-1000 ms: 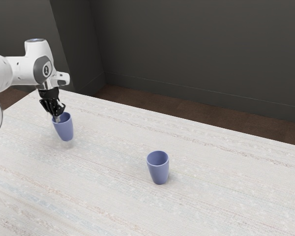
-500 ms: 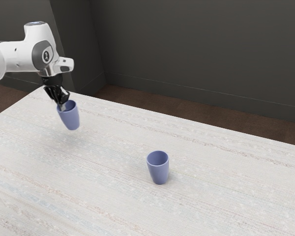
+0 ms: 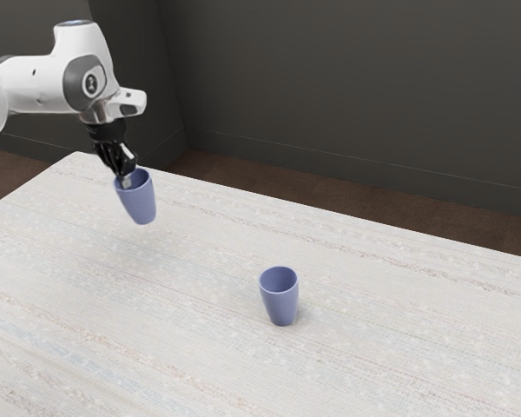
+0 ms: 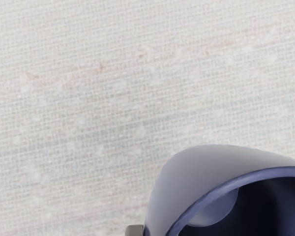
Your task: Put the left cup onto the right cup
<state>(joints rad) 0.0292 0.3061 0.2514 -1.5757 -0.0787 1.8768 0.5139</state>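
Periwinkle blue, seen in the exterior view: left cup [image 3: 137,198], hanging in the air over the pale woven table [image 3: 391,347], tilted with mouth upward, well apart from the right cup [image 3: 279,295], higher than it and off toward the exterior view's left of it. Clenched on the raised cup's rim from two sides: black gripper [image 3: 122,176]. Same blue, upright on the table, touching nothing else: right cup. In the wrist view, blurred just under the hand: left cup [image 4: 221,191], curved rim and dark inside showing, pale cloth-textured table [image 4: 88,98] beneath.
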